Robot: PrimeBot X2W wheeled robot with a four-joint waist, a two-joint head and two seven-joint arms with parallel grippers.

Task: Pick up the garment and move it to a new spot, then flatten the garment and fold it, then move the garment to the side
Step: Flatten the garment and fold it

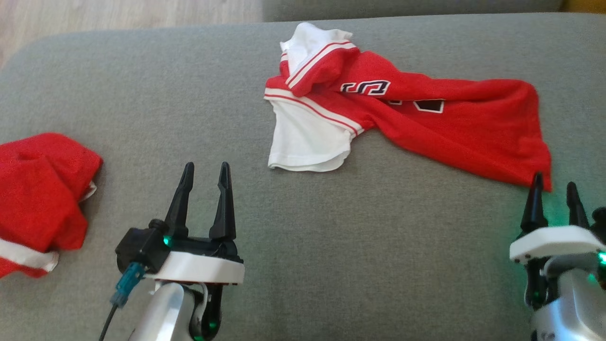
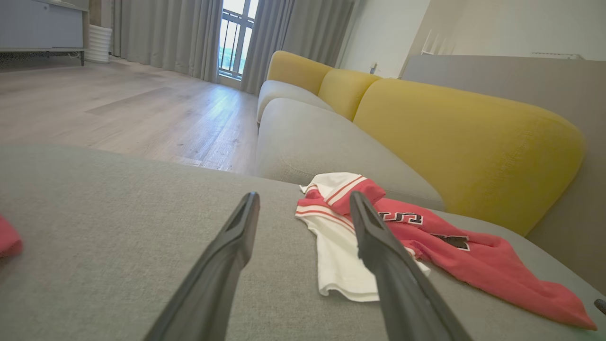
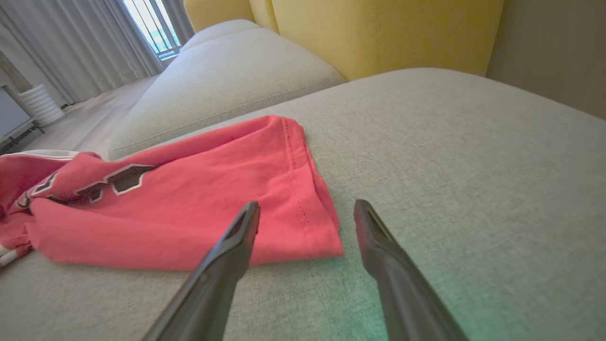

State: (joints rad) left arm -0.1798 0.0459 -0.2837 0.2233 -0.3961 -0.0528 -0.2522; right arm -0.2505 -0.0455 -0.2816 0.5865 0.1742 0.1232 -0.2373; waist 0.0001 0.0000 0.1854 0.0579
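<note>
On woven grey cushion (image 1: 369,246), crumpled garment (image 1: 454,128) — red, white-sleeved

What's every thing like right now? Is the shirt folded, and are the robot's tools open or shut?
shirt: crumpled, not folded, lying on the grey cushion.
other red cloth: bunched up, on the robot's left.
left tool: open, empty.
right tool: open, empty, close to the shirt's hem corner.
</note>
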